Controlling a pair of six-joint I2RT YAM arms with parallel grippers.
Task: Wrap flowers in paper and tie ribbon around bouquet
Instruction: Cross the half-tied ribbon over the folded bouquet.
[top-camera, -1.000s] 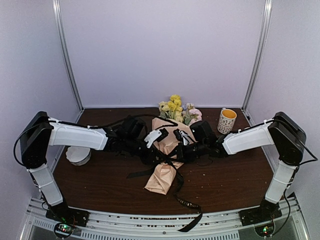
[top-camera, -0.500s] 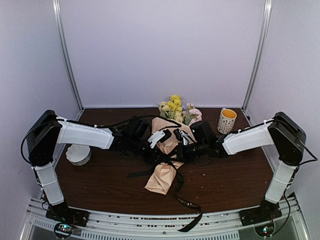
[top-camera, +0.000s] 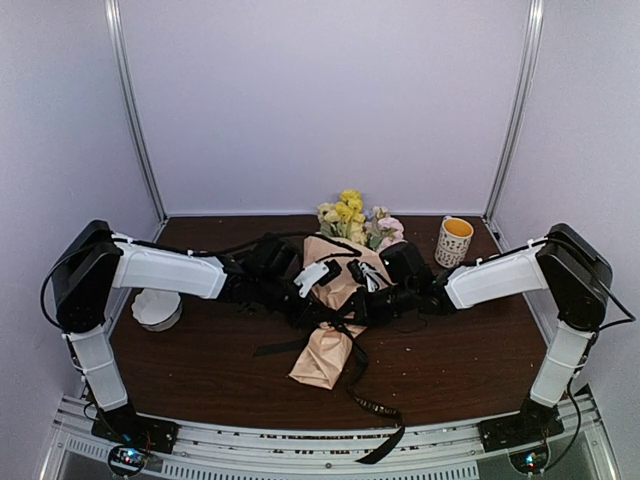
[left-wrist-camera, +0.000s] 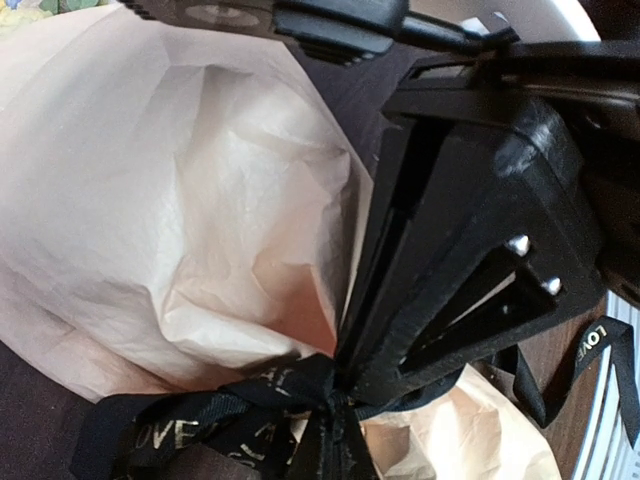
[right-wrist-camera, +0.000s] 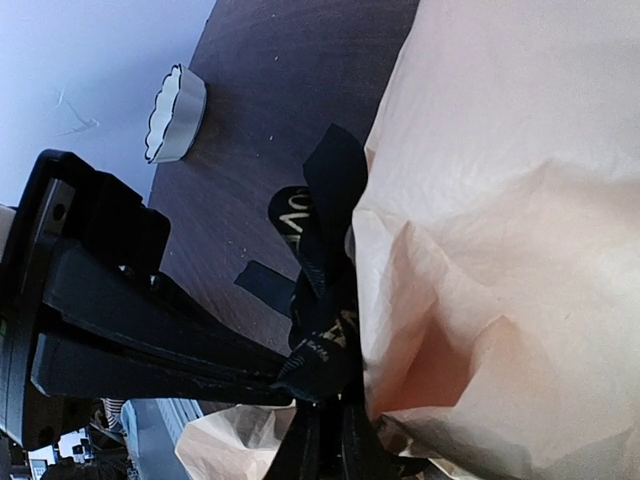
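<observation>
The left gripper (left-wrist-camera: 347, 372) is pressed together on the ribbon (left-wrist-camera: 175, 432) at its knot. The right gripper (right-wrist-camera: 325, 450) is just beside it, but I cannot tell its grip. The bouquet (top-camera: 322, 352) lies mid-table (top-camera: 450, 370), blossoms far. Better to pull both ends apart evenly, without crushing the paper (left-wrist-camera: 150, 200).

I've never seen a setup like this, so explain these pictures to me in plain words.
Two white-and-black robot arms are bolted at the near edge of a dark wooden table. One picture looks down from above; the other two come from cameras on each wrist. On the table are a tan-peach paper cone bouquet with yellow and pink blossoms, a white mug and a small white fluted dish. The left end effector is pinched shut on the narrow black lettered ribbon around the cone. Whether the right end effector grips anything is unclear.
</observation>
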